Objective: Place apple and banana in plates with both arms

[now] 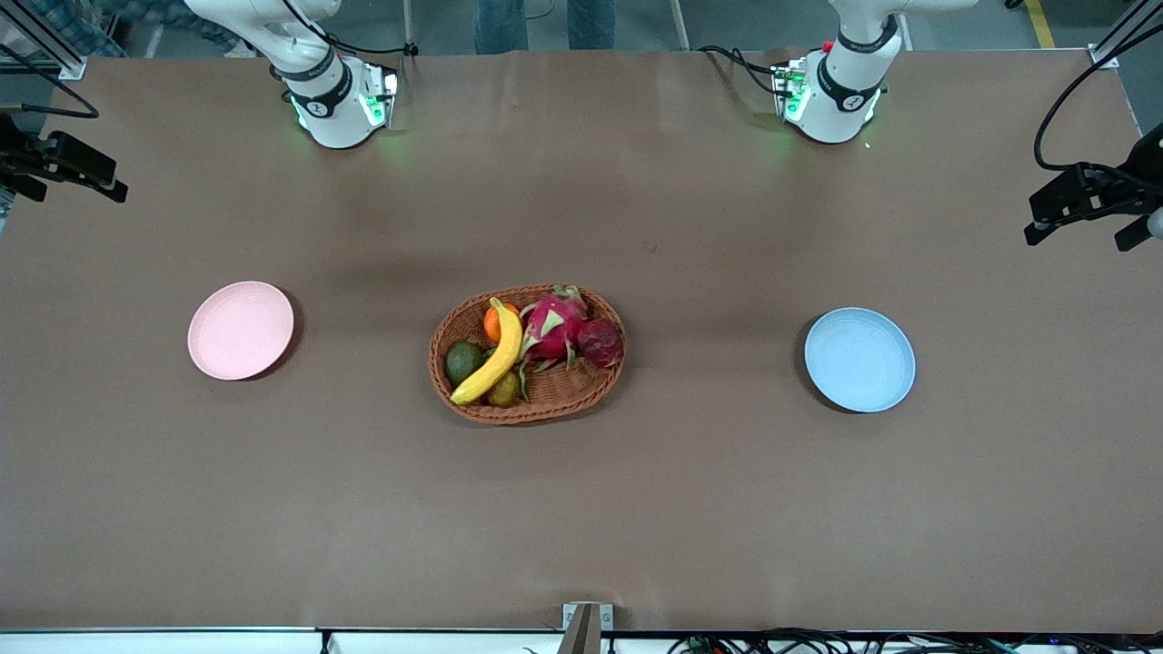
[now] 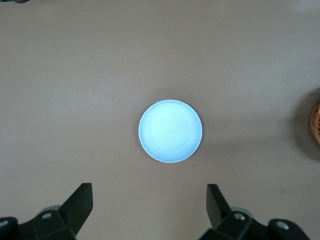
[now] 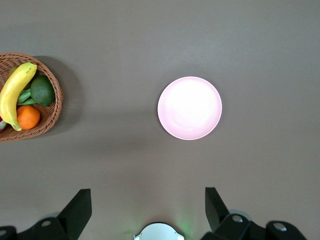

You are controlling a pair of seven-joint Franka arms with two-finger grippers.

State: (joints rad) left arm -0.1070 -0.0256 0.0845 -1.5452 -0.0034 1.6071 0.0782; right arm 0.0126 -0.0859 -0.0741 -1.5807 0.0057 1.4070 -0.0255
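The dark red apple (image 1: 601, 342) and the yellow banana (image 1: 492, 356) lie in the brown wicker basket (image 1: 545, 406) at the table's middle. The pink plate (image 1: 240, 329) sits toward the right arm's end and the blue plate (image 1: 859, 359) toward the left arm's end; both hold nothing. My left gripper (image 2: 149, 200) is open, high over the table beside the blue plate (image 2: 170, 131). My right gripper (image 3: 148, 202) is open, high over the table beside the pink plate (image 3: 189, 108); the banana (image 3: 13, 92) shows in its view. Both grippers show in the front view.
The basket also holds a pink dragon fruit (image 1: 552, 325), an orange (image 1: 496, 320), an avocado (image 1: 463, 361) and another small fruit. The right arm's base (image 1: 336, 100) and the left arm's base (image 1: 836, 91) stand along the table's edge farthest from the front camera. My black grippers are at both table ends.
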